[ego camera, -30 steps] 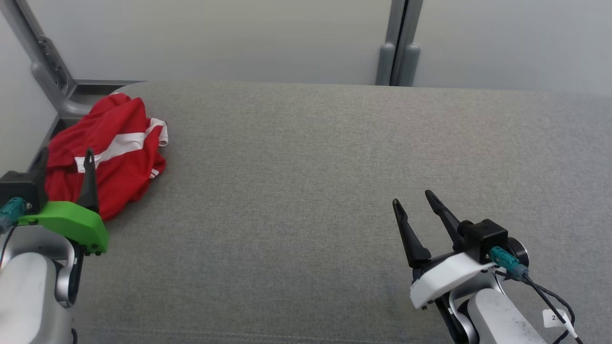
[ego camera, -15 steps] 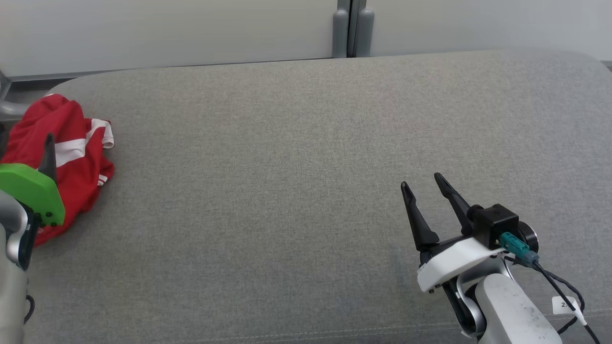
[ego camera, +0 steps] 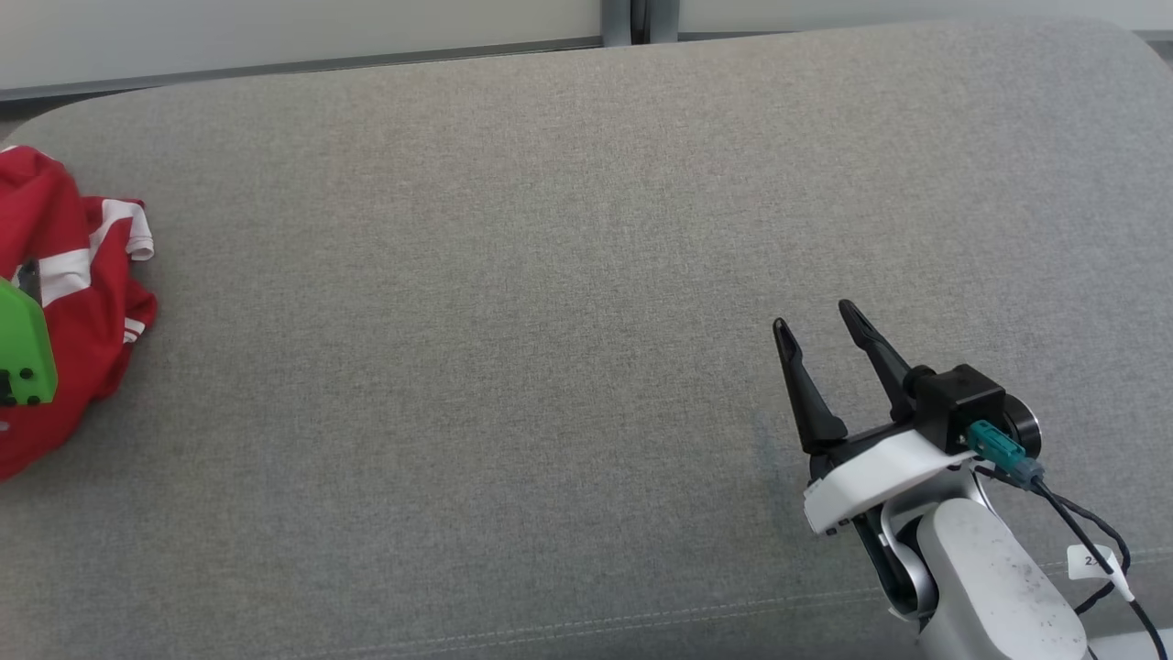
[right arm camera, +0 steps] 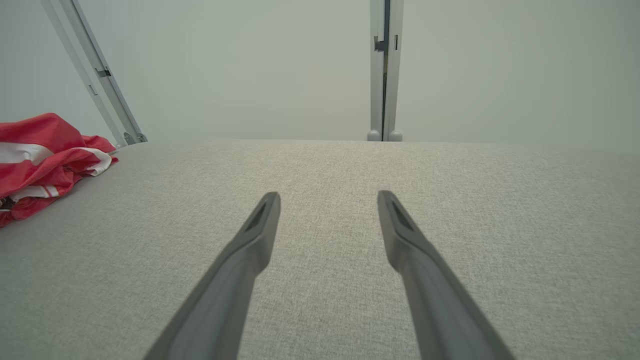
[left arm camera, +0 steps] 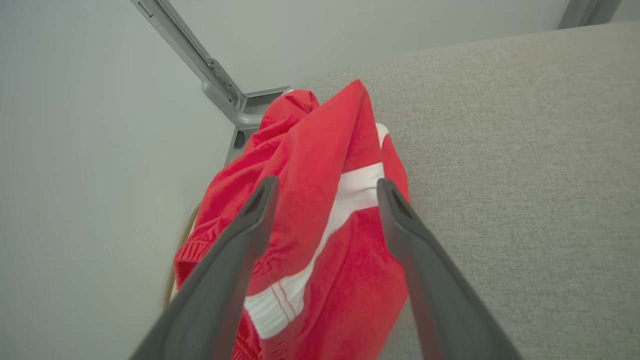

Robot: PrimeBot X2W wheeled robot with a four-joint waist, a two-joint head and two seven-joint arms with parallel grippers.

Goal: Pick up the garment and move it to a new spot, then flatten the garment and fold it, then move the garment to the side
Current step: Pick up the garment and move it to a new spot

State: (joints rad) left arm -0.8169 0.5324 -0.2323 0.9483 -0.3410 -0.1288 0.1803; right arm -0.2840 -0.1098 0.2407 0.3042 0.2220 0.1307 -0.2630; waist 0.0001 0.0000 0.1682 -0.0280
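Two claws stand spread wide and empty. The left gripper (left arm camera: 326,184), in its wrist view, points its dark fingers at the garment (left arm camera: 320,215), and red cloth shows between them in the middle of the frame; whether the tips touch it I cannot tell. The right gripper (ego camera: 812,313) sits at the lower right of the head view over the bare grey cushion (ego camera: 550,275), well apart from the cloth. The garment is crumpled red fabric with white stripes, heaped at the left edge of the head view and at the left edge of the right wrist view, near the cushion's corner. It looks light, soft and limp. It would likely sag and drape from any hold, and one pinch may gather several layers at once. The raised ridge at the top of the heap, or the ribbed hem at the lower left of the left wrist view, seems the surest place to pinch. A thin single fold could slip out.
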